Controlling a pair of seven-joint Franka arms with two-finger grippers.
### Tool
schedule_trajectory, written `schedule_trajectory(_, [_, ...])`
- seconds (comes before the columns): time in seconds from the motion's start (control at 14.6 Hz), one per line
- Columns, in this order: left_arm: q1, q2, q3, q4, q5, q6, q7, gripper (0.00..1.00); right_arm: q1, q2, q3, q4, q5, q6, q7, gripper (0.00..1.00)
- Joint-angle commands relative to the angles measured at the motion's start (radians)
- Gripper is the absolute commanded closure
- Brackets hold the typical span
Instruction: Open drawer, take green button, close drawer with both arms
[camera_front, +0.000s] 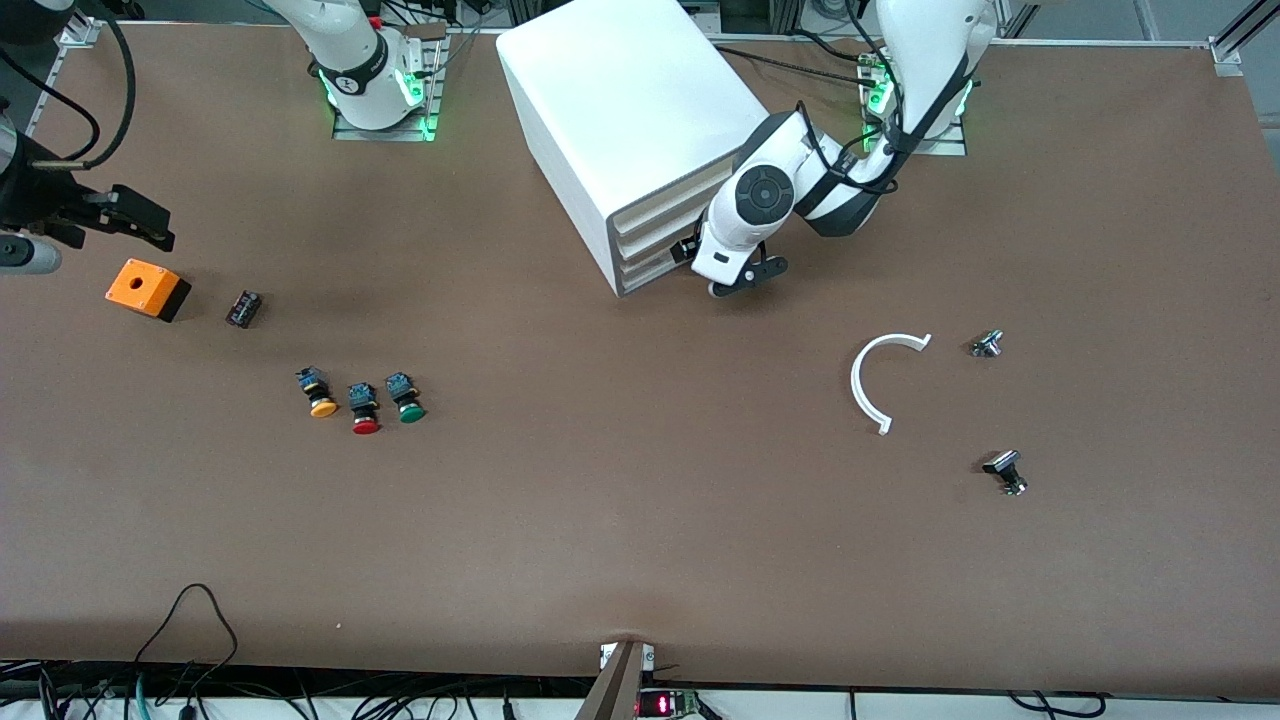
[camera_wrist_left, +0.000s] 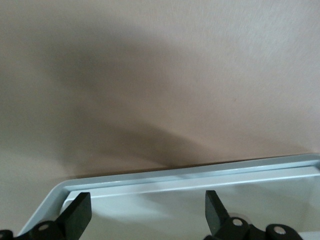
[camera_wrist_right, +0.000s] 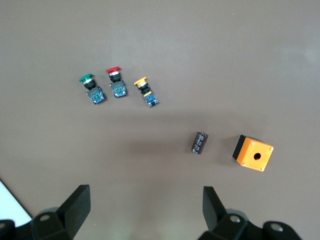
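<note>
The left gripper (camera_front: 690, 250) sits right at the cream front of the lowest drawer (camera_front: 645, 272) of the white cabinet (camera_front: 620, 120). In the left wrist view its two black fingers (camera_wrist_left: 77, 212) stand wide apart, with the drawer's pale rim (camera_wrist_left: 200, 175) running between them and nothing clamped. The drawer looks shut, flush with the two drawer fronts above it.

The right gripper (camera_front: 135, 220) hangs in the air at the right arm's end of the table (camera_front: 640, 520), over the bare surface just beside the orange box with a round hole (camera_front: 147, 288). Its fingers (camera_wrist_right: 75, 207) are also spread wide and hold nothing.

The green-capped button (camera_front: 405, 397) lies on its side on the table, well apart from both grippers. It is the end one of a short row of three, the one closest to the cabinet, with the red-capped button (camera_front: 363, 408) just beside it and the orange-capped button (camera_front: 318, 392) next. A small dark cylindrical part (camera_front: 243, 308) lies between that row and the orange box, near the right gripper.

Toward the left arm's end lie a white curved piece (camera_front: 914, 342) and two small metal parts (camera_front: 987, 344), well clear of the left gripper.
</note>
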Motion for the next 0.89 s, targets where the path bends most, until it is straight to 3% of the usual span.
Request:
schedule_trajectory(0.0, [0.031, -0.082, 0.008, -0.016, -0.017, 0.026, 0.054, 0.0, -0.001, -0.043, -0.02, -0.054, 0.01, 0.032, 0.01, 0.01])
schedule_trajectory(0.34, [0.294, -0.235, 0.076, 0.063, -0.004, -0.024, 0.279, 0.0, -0.001, -0.085, -0.023, -0.126, 0.01, 0.086, 0.015, 0.01])
schedule_trajectory(0.48, [0.321, -0.269, 0.144, 0.138, -0.004, -0.154, 0.42, 0.0, -0.001, -0.078, -0.03, -0.119, 0.011, 0.074, 0.013, 0.01])
schedule_trajectory(0.69, [0.324, -0.319, 0.26, 0.305, -0.001, -0.457, 0.68, 0.0, 0.005, -0.069, -0.018, -0.109, 0.004, 0.051, 0.012, 0.01])
schedule_trajectory(0.82, [0.324, -0.359, 0.293, 0.401, 0.077, -0.594, 0.805, 0.0, 0.005, -0.063, -0.011, -0.108, 0.008, 0.045, 0.013, 0.01])
